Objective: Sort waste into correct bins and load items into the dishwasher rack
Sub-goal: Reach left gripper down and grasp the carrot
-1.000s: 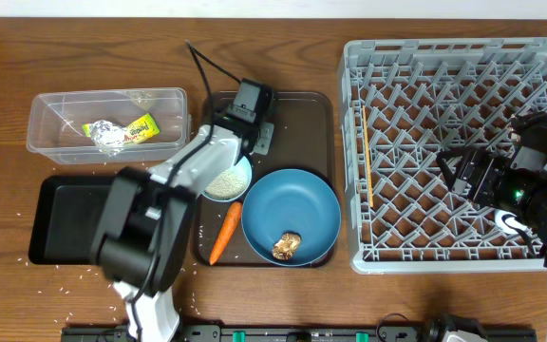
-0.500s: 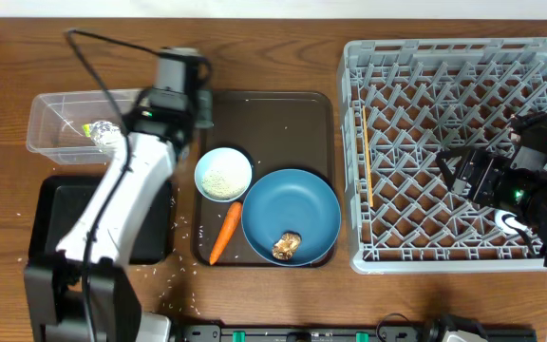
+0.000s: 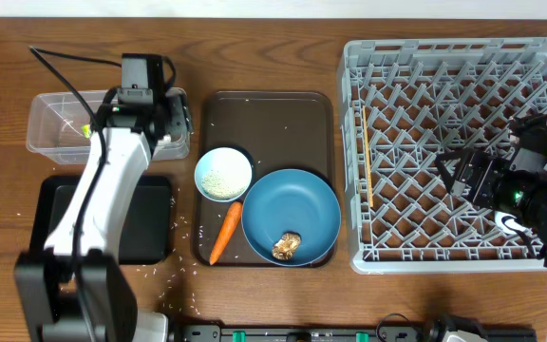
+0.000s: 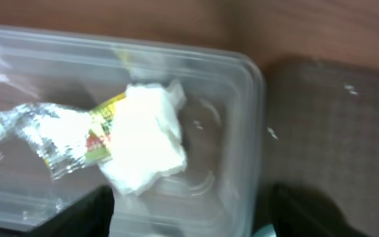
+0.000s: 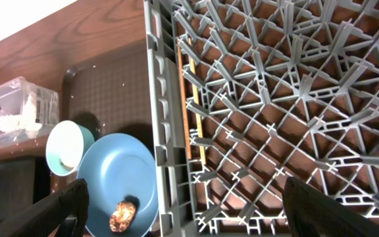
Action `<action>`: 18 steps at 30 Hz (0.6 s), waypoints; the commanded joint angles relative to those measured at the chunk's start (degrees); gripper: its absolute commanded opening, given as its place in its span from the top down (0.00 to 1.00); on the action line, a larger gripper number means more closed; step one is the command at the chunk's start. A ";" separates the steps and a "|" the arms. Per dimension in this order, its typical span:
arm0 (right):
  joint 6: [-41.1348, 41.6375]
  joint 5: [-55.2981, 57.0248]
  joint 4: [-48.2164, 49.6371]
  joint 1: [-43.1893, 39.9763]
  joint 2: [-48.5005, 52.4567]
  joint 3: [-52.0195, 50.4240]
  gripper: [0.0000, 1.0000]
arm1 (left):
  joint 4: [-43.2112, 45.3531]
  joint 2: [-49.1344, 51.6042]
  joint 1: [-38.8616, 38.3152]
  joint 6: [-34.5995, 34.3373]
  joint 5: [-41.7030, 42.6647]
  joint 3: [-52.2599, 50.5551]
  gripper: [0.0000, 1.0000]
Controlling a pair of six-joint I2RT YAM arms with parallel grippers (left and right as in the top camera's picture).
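Left gripper (image 3: 152, 112) is recorded from overhead above the clear tub (image 3: 50, 119) at the far-left corner of the bench; its jaws are hidden here. The carrot (image 3: 226, 233) is judged the next waste. It lies nearer the near edge and rightward of that gripper, on the brown serving tray (image 3: 283, 123). Its long axis runs near-left to far-right, and the left arm is far closer than the right. The blue plate (image 3: 297, 199) carries the brown lump (image 3: 287, 245) and the small bowl (image 3: 200, 171) holds rice (image 3: 222, 179).

From the left wrist, the fingers (image 4: 84, 214) are seen wide apart and empty; white tissue (image 4: 147, 135) and foil wrapper (image 4: 51, 135) are contained in the tub.

From the right wrist, the right gripper (image 5: 186, 197) is noted spread open, unladen, over the dishwasher rack (image 5: 158, 131), where a thin stick (image 5: 191, 105) is lodged along the left wall.
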 commanded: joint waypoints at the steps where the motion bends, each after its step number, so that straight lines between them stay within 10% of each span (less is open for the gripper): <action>1: -1.27 0.17 -0.20 0.55 0.02 -0.02 0.12 | -4.00 -7.78 -2.67 -0.09 8.13 0.11 0.25; 6: -1.20 0.15 -0.24 0.55 0.02 -0.02 0.08 | -11.67 -14.56 -5.60 -0.11 17.81 0.11 0.04; 18: -1.18 0.11 -0.68 0.55 0.02 -0.02 0.05 | -22.03 -11.41 -8.96 -4.66 11.28 -5.27 0.24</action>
